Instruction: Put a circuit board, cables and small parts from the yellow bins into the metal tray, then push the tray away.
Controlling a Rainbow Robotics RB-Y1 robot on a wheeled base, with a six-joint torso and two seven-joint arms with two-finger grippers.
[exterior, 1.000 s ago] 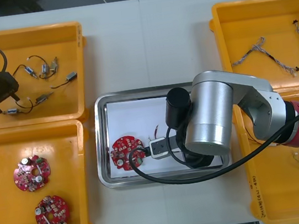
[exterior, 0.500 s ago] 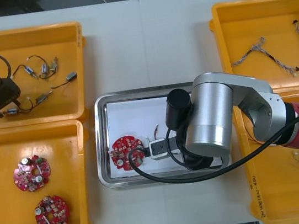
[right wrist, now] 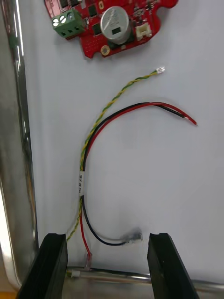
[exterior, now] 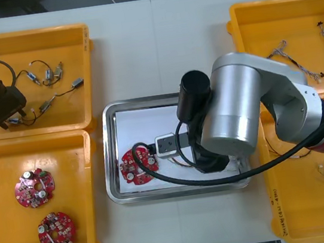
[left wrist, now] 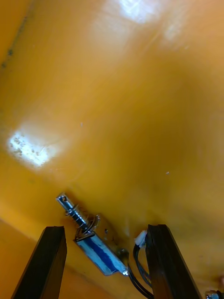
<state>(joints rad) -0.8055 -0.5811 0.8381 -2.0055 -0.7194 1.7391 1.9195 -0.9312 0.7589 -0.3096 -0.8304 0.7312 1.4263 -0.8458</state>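
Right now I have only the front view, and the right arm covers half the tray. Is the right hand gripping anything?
Observer: No. The right hand is open over the metal tray, with nothing clamped.
Operator: Is a cable in there yet?
Observer: Yes, a red, black and yellow cable lies on the white inside, running from the fingers toward the red circuit board without touching it.
Operator: And the left hand?
Observer: The left hand is open in a yellow bin, with a small metal part lying between its fingers.
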